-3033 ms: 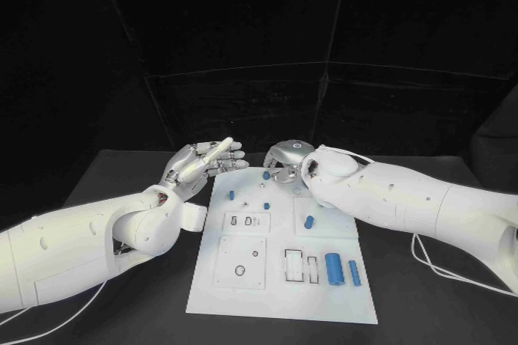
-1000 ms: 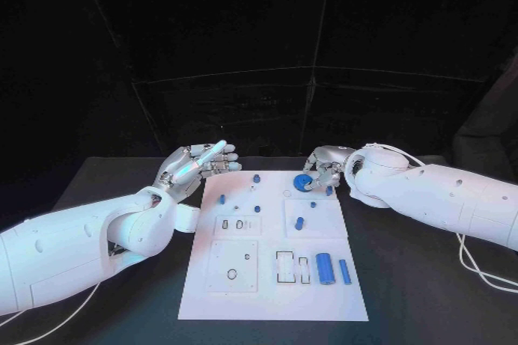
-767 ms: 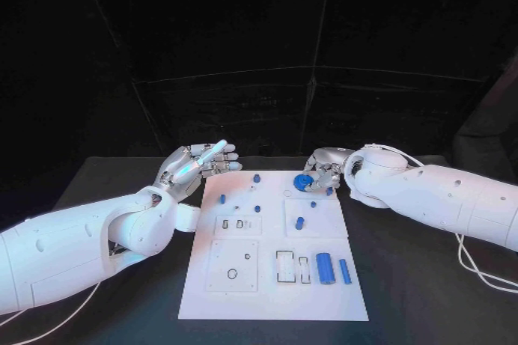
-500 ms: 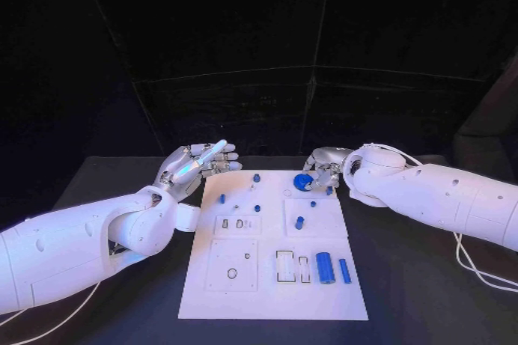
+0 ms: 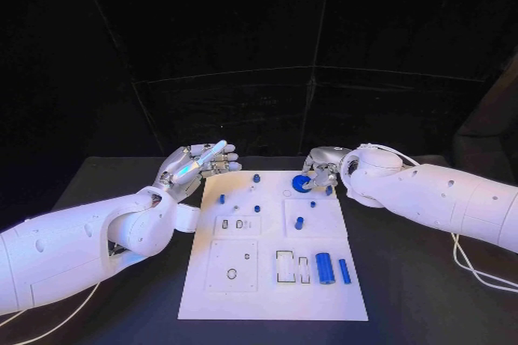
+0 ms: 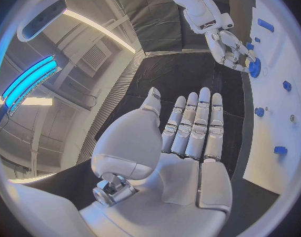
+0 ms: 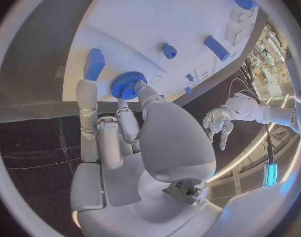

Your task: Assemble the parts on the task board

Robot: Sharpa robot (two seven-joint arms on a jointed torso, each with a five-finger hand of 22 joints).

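Nearest to us on the task board [image 5: 210,304] we find two blue cylinders lying side by side at its right — a thick cylinder [image 5: 324,268] and a thin rod [image 5: 344,271] just beside it — with dark rectangular slots [image 5: 285,266] to their left. Further along the board we see a short blue peg [image 5: 299,223] near the middle, then several small blue studs [image 5: 258,207] standing upright across the far half.

The board lies lengthwise on the black bench [image 5: 432,285], between the two arms.

At the far right corner of the board we find the right hand [image 5: 322,169]. Its fingers [image 7: 127,122] are curled around a blue gear [image 5: 301,182], toothed at the rim, which they pinch from above. The gear sits over the far right part of the board; we cannot tell whether it touches the surface. In the right wrist view the gear [image 7: 129,84] lies at the fingertips, with a blue block [image 7: 94,63] just beside it on the board.

At the far left corner we find the left hand [image 5: 200,164], raised beside the board edge and apart from it. Its fingers [image 6: 197,124] are straight and close together, palm exposed — it holds nothing.
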